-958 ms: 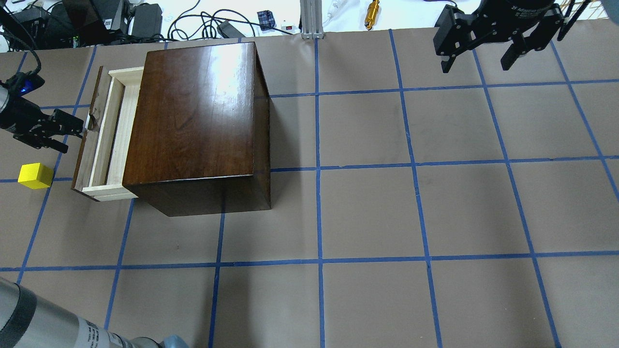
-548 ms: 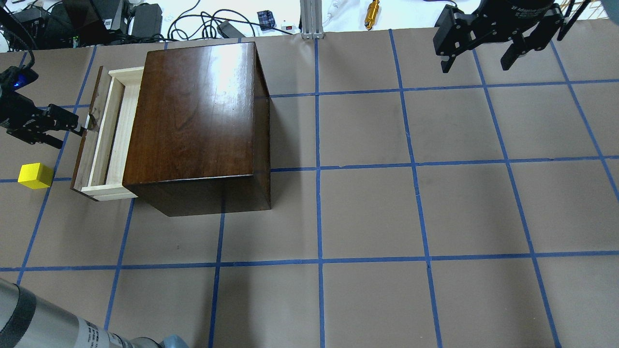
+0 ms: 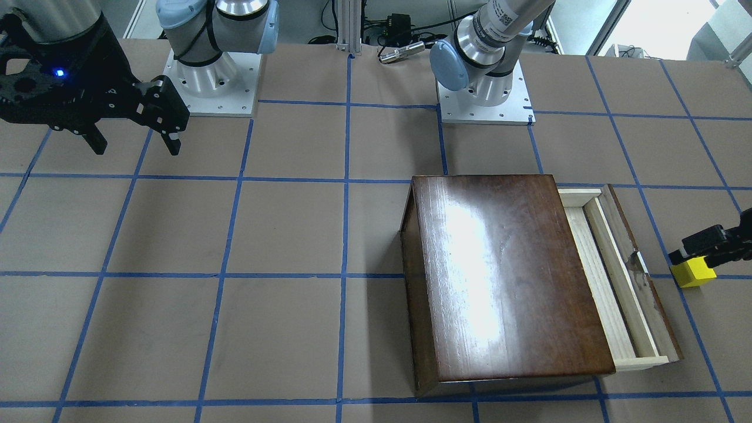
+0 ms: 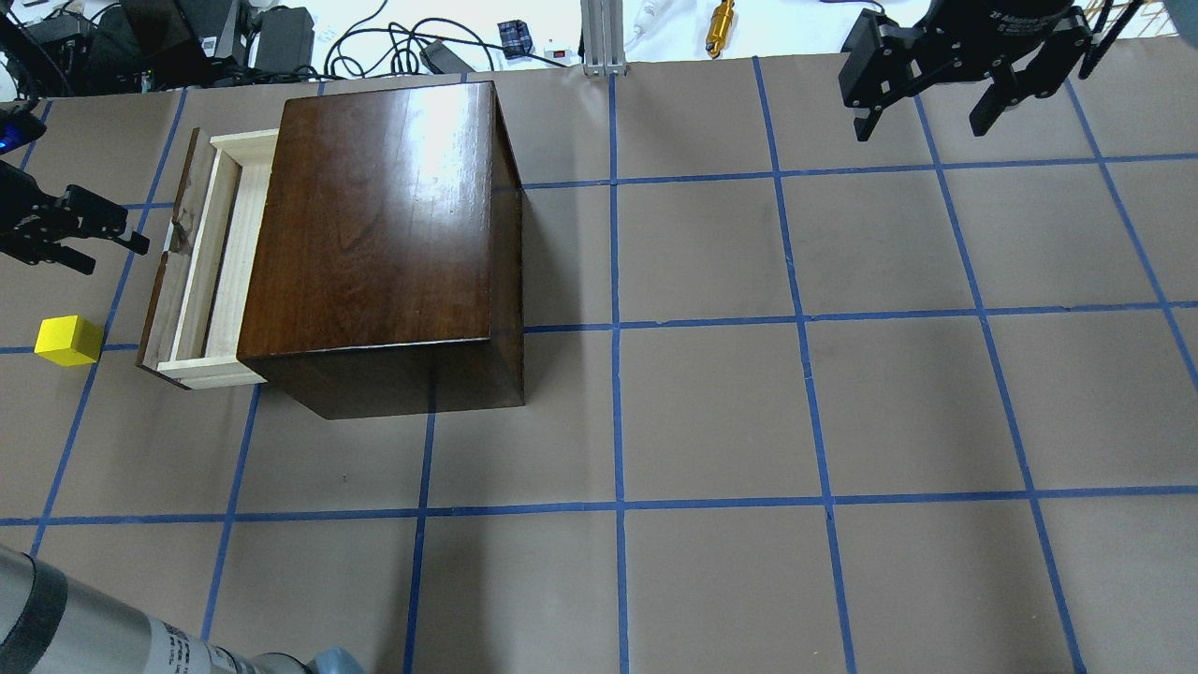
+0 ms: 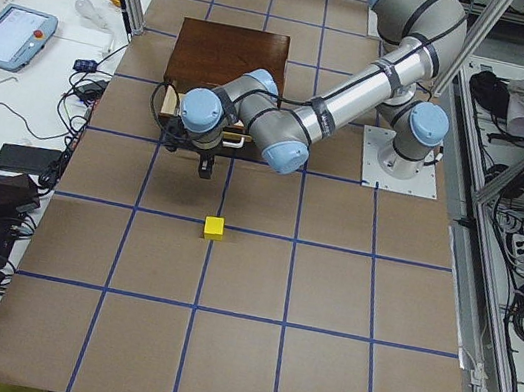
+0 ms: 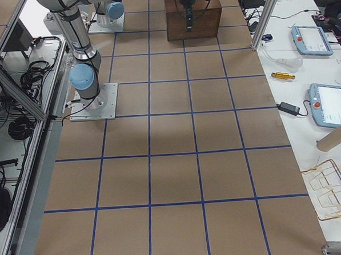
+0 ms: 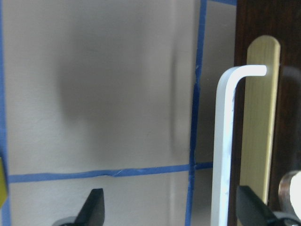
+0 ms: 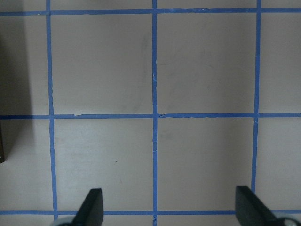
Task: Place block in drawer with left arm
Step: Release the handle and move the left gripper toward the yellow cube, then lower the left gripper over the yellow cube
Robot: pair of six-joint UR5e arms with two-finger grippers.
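The yellow block [image 4: 68, 340] sits on the table, left of the open drawer [image 4: 211, 271]; it also shows in the front view [image 3: 696, 275] and the left view [image 5: 214, 228]. The drawer's pale tray juts out of the dark-brown cabinet [image 4: 374, 234] and looks empty. My left gripper [image 4: 116, 259] is open and empty, a short way left of the drawer's white handle [image 7: 223, 141] and higher than the block. My right gripper [image 4: 920, 129] is open and empty, high over the far right of the table.
Cables and electronics [image 4: 281, 37], an aluminium post [image 4: 599, 37] and a gold tool [image 4: 721, 23] lie past the table's far edge. The two arm bases [image 3: 211, 82] stand at the robot's side. Blue tape lines grid the brown table.
My left gripper has drawn back leftward from the drawer handle and now stands apart from it. The drawer stays open, and the block and right arm have not moved.
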